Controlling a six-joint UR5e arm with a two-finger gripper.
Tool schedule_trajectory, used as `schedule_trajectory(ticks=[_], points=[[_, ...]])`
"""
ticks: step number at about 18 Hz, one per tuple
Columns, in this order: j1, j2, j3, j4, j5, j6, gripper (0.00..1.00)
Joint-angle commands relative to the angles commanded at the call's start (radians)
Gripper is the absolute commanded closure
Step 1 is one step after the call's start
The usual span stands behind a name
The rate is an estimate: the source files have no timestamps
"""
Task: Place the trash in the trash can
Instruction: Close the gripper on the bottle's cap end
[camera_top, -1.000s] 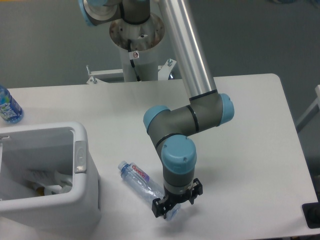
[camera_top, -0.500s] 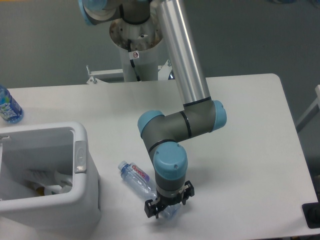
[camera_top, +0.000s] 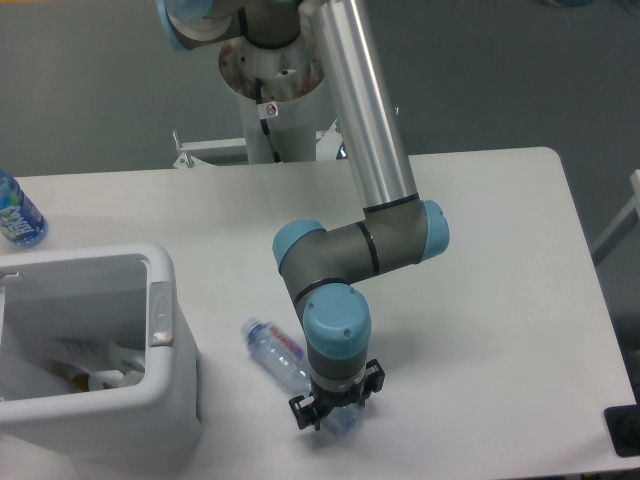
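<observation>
One crushed bottle lies near-centre on the table, right of the trash can. My gripper straddles its base; I can't tell if it's clenched. Next: lift, carry left.

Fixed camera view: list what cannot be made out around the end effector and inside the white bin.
- End effector: the fingers show below the blue wrist joint, but whether they are closed on the clear crushed plastic bottle is unclear.
- The bottle's lower end: hidden behind the end effector.
- Large white rectangular plastic bin: cut off by the left edge; its contents are too small and blurred to identify.
- Blue-labelled bottle: partly cut off at the left edge.
</observation>
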Motion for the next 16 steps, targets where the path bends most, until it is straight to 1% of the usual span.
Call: schedule_trajectory(ticks=[1,2,12,16], points=[[0.0,0.0,0.0,0.0,0.002,0.0,0.38],[0.0,0.002,0.0,0.0,0.002,0.002,0.39],[0.002,0.021,0.005,0.0,0.002,0.011,0.42],[0.005,0.041,0.028,-0.002,-0.002,0.015,0.43]])
